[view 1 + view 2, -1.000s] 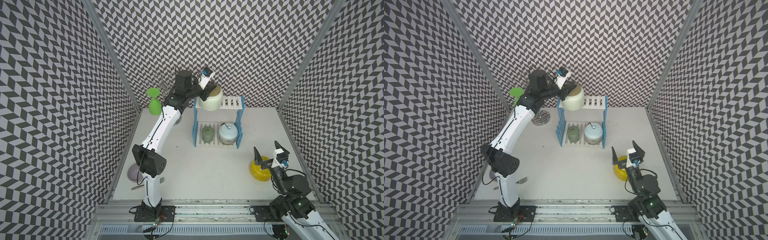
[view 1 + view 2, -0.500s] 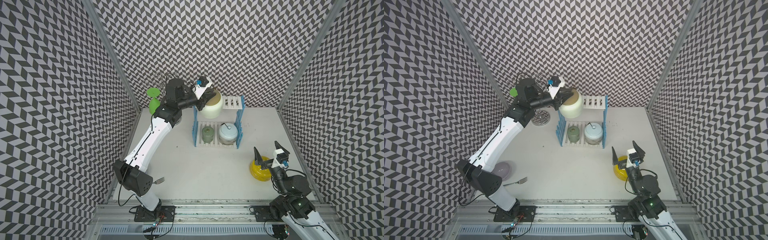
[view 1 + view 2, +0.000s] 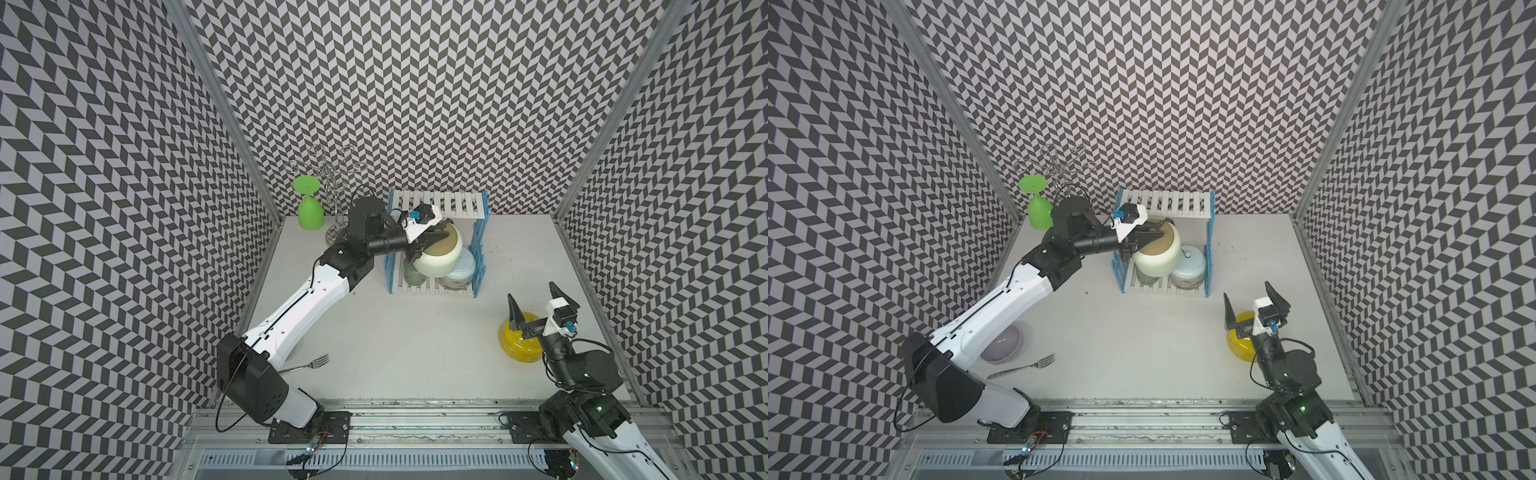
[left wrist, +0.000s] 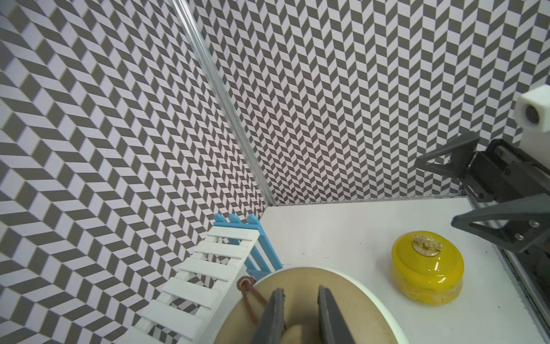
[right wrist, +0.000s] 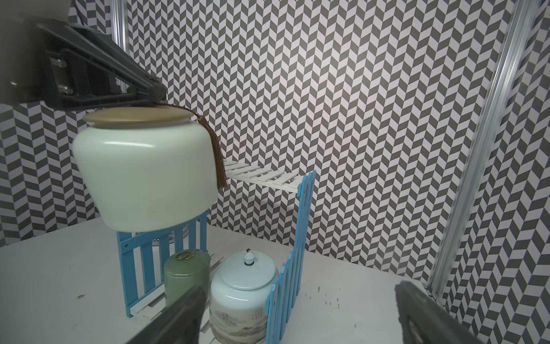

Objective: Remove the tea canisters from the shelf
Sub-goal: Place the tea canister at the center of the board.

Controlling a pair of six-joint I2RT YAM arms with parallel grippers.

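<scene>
Cream canister (image 3: pixel 436 259) is hanging in the air from the left gripper (image 3: pixel 436 237) in both top views. It is just in front of the shelf (image 3: pixel 440 203), which is standing at the middle of the bench's (image 3: pixel 415 353) back edge. It is covering part of the sage green canister (image 3: pixel 412 275) and the pale blue canister (image 3: pixel 462 272) on the lower board. The left arm is stretching from the bench's front-left corner toward the back, with its forearm near level and its wrist turned toward the shelf. The right arm is folding up at the front-right corner. Its right gripper (image 3: pixel 532 291) is pointing near level toward the back with jaws standing wide, well above the yellow canister (image 3: pixel 515 347) sitting near the bench's right edge.

In the left wrist view, the fingers (image 4: pixel 272 315) are pinching narrowly on the knob of the gold-brown lid (image 4: pixel 351 300), which is facing the camera.

In the right wrist view, the cream canister is hanging near upright, lid up and long axis close to vertical. Its base is leaning slightly toward the shelf and appears level with the top of the fence side nearer the left arm. The brown tassel (image 5: pixel 218 162) is dangling down its side.
</scene>
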